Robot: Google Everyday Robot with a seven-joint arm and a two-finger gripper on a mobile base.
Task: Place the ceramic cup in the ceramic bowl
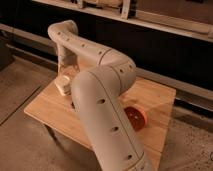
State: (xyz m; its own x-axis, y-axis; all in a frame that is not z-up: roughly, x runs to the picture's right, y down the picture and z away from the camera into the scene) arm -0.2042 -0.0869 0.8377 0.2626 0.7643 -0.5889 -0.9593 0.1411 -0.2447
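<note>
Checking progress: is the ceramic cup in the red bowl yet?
Out. The ceramic cup sits at the left end of the table, apart from the ceramic bowl; the claw is right by it.

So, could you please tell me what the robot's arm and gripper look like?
The arm is thick, rounded, cream-white tubular segments with curved joints and rows of small dark holes; no loose cables show. The gripper, at the wooden table's far corner by the ceramic cup, looks similarly pale.
</note>
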